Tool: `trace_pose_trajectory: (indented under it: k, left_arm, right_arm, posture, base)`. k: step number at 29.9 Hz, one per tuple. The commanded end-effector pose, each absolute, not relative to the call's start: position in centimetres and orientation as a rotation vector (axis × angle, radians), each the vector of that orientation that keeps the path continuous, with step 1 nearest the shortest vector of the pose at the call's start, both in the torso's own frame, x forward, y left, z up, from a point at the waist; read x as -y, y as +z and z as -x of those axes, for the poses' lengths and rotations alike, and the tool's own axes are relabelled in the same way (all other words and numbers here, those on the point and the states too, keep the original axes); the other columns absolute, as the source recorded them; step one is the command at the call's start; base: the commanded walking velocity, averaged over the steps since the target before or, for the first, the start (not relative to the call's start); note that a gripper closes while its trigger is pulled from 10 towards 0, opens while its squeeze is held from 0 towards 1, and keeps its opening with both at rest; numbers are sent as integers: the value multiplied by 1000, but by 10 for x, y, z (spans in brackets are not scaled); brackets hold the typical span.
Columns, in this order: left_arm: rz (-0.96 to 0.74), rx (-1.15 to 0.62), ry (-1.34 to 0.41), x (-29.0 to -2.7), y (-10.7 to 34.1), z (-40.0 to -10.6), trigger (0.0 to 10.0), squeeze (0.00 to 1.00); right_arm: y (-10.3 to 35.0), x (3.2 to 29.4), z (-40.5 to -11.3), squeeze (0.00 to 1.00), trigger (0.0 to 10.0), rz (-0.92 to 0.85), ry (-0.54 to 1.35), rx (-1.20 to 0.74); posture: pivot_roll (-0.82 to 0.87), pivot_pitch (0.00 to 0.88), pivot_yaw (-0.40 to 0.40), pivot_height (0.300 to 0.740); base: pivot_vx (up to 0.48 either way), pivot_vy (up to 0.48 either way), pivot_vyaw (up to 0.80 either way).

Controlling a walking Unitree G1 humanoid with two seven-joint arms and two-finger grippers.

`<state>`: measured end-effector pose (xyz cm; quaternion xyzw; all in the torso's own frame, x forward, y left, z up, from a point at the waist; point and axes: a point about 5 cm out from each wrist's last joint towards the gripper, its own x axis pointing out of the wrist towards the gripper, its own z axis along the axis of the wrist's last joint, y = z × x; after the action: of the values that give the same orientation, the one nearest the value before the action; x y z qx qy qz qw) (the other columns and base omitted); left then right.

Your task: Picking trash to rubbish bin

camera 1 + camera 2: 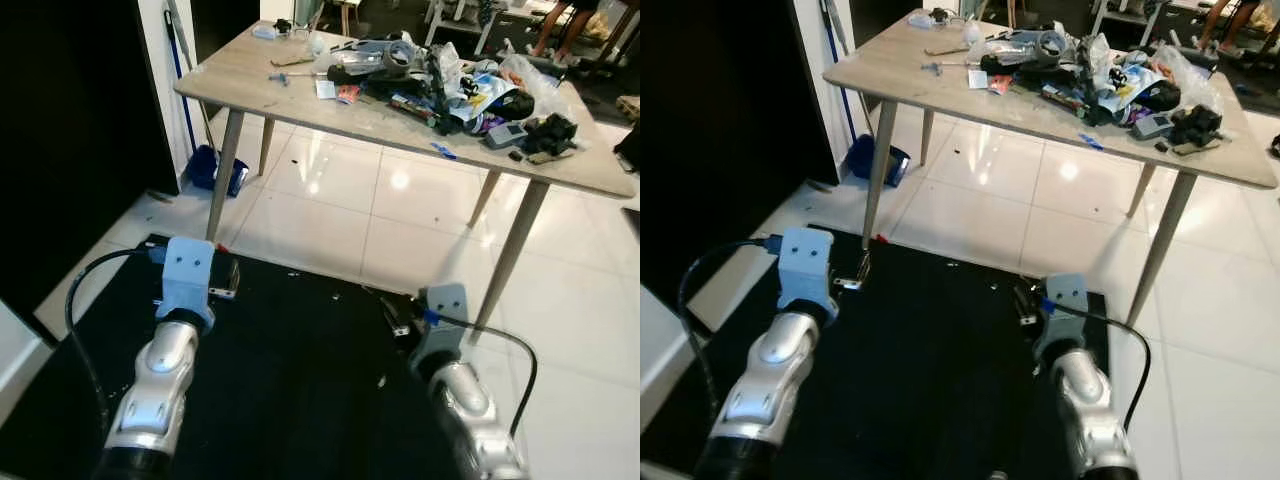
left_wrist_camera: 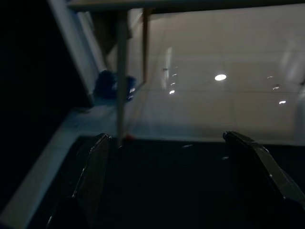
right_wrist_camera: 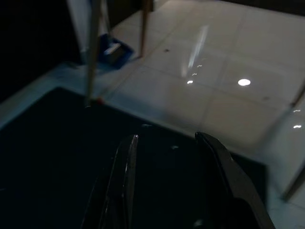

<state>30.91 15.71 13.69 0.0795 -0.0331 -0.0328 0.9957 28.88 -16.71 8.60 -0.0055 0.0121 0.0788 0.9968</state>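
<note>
Station: the robot stands on a black mat over white floor tiles, facing a wooden counter on slim slanted legs.

Left hand: held low over the mat, fingers spread wide apart, nothing between them.

Right hand: also low over the mat, fingers parted with a narrower gap, holding nothing.

Trash: a mixed heap of wrappers, bags and dark objects lies across the middle and right of the counter top, with a few small loose pieces scattered towards its left end. Individual items are too tangled to name with confidence.

Rubbish bin: no bin can be identified with certainty. A blue dustpan-like object rests on the floor beside the counter's near-left leg, against the wall, next to a blue handle.

Key relation: the heap lies ahead of and well above both hands, and to the right of centre. The right hand is judged the nearer of the two. The heap's long axis runs along the counter's length, left to right across the view.

Stage: judged early; nothing is picked up and both hands are well apart from the counter.

Next move requirement: judged to need an approach towards the counter and a raise of the right arm to counter height.

Risk: the counter's near legs stand in the approach path.
</note>
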Motion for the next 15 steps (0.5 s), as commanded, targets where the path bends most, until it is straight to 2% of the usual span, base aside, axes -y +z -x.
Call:
trace_pose_trajectory:
  k: [1,15]
  left_arm:
    - [-161,41,-61,-159,131,-307,10000,0]
    - [-160,39,-62,-159,131,-307,10000,0]
  right_arm:
    - [85,169,-288,0,10000,8,145,-31]
    - [87,168,-288,0,10000,1,146,-23]
  posture:
    - [-4,120,-84,740]
    - [-7,125,-86,740]
  base:
    - [296,0,0]
    - [300,0,0]
